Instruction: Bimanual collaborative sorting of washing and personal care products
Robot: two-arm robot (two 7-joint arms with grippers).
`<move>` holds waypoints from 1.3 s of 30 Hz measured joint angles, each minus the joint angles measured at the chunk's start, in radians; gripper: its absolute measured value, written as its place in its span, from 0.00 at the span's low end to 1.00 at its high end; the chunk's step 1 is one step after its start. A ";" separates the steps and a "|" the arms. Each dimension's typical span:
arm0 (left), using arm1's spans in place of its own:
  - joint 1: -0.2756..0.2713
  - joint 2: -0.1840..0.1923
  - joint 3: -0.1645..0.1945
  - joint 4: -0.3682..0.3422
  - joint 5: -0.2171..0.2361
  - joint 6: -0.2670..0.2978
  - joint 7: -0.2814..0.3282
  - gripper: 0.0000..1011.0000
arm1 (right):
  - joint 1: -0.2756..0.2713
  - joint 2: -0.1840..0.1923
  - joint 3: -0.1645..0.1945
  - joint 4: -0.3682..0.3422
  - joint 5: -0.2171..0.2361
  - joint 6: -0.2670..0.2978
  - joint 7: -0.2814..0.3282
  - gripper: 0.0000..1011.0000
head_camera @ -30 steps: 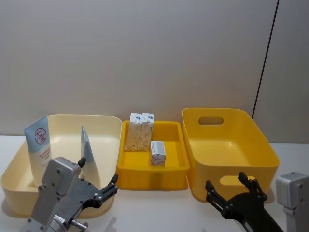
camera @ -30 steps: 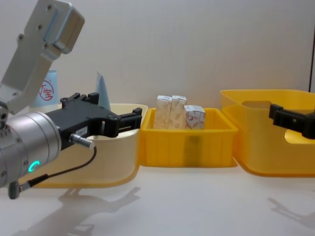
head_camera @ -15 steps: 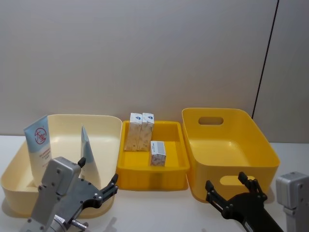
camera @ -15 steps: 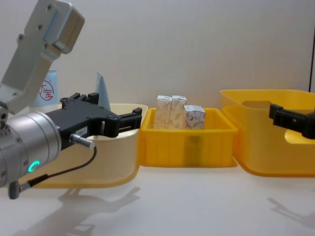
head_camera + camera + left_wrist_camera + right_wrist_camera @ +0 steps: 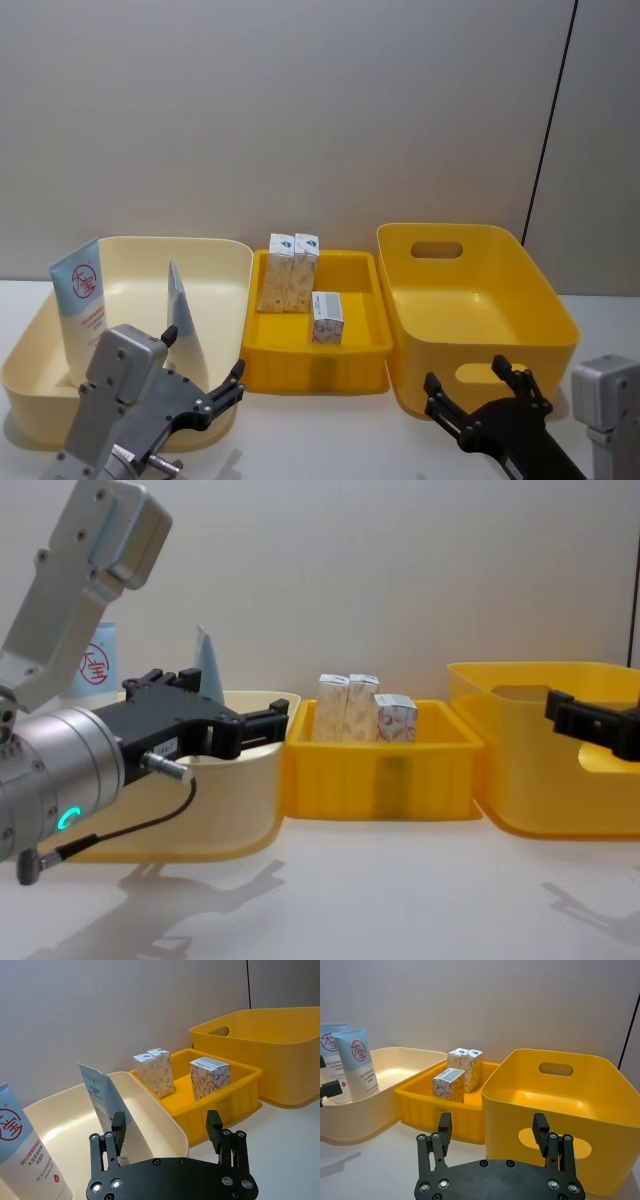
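The left gripper (image 5: 204, 352) hung low over the near wall of the cream tub (image 5: 225, 252), jaws spread wide and holding nothing. Two tubes stood in that tub, just beyond the jaws. The tube with the red circle (image 5: 82, 300) was at the tub's left end. The second tube (image 5: 185, 322) was directly beyond the left gripper and appeared edge-on from the head view.

The right gripper (image 5: 466, 373) hung before the near wall of the large yellow tub (image 5: 545, 300), jaws likewise spread and empty. It was well apart from every product.

Three cartons were in the yellow tray (image 5: 312, 372) between the two tubs. The upright pair (image 5: 290, 272) stood touching side by side near the far left corner. The single carton (image 5: 327, 316) was nearer, at mid-tray.

In the head view the left arm hid the tubes' lower ends. In the chest view the tray wall hid the cartons' bases.

Both tubes had the flat crimped end up, long axis near vertical and leaning. The pair's long axes were vertical. The single carton's axis could not be determined.

All containers rested on the tabletop (image 5: 330, 430).
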 joint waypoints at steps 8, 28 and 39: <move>0.000 0.000 0.000 0.000 0.000 0.000 0.000 0.99 | 0.000 -0.006 0.000 -0.032 0.033 0.030 0.027 0.99; 0.000 0.000 0.000 0.000 0.000 0.000 0.000 0.99 | 0.099 -0.065 -0.031 -0.144 0.096 0.307 -0.014 0.99; 0.000 0.000 0.000 0.000 0.000 0.000 0.000 0.99 | 0.229 -0.132 -0.060 -0.057 0.093 0.444 -0.054 0.99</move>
